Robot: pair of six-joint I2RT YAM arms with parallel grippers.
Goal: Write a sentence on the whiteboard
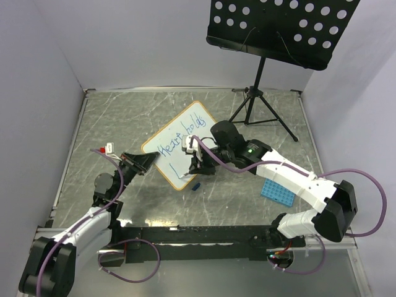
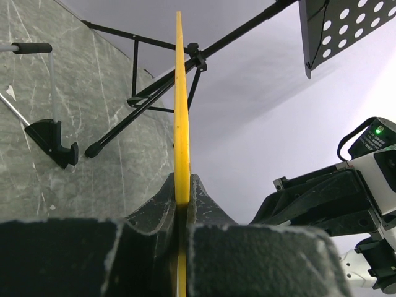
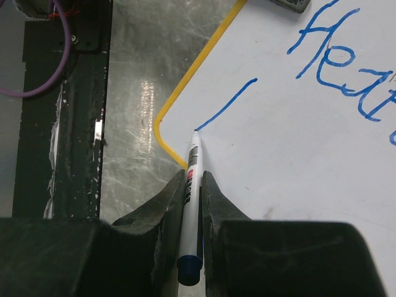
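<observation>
The left end effector is clamped on the left edge of the whiteboard, held up diagonally above the bench; the right end effector grips a marker, its tip touching the board at the end of a blue stroke beside the sentence. That tip sits just beside the near frame corner, so a nearward pull would likely run off the edge, and heavy pressure could twist the board; bare white lies open toward the far right.
</observation>
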